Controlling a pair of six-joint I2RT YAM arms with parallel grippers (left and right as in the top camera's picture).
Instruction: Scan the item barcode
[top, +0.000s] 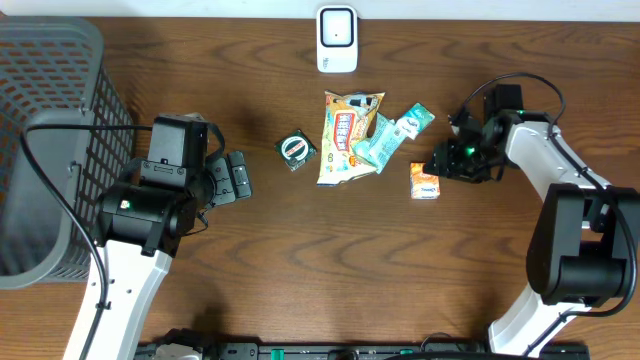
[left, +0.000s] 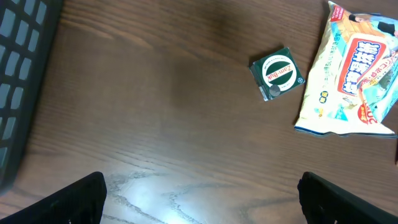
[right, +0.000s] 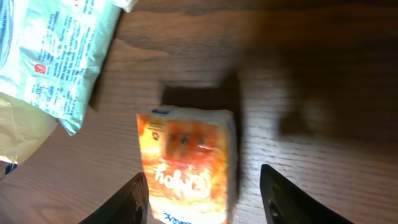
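Observation:
A small orange packet (top: 425, 181) lies flat on the wooden table, right of the pile of items. My right gripper (top: 441, 166) is down at it. In the right wrist view the orange packet (right: 186, 162) sits between the fingers of the right gripper (right: 205, 200). The left finger is at the packet's edge and a gap shows before the right finger, so the jaws stand open around it. The white scanner (top: 337, 39) stands at the back centre. My left gripper (top: 240, 175) is wide open over bare wood, and the left gripper (left: 202, 199) holds nothing in its own view.
A yellow snack bag (top: 347, 135), a pale teal packet (top: 385, 138) and a green square item (top: 296, 150) lie mid-table. The teal packet (right: 59, 56) is just left of the orange one. A dark mesh basket (top: 50, 150) fills the left side.

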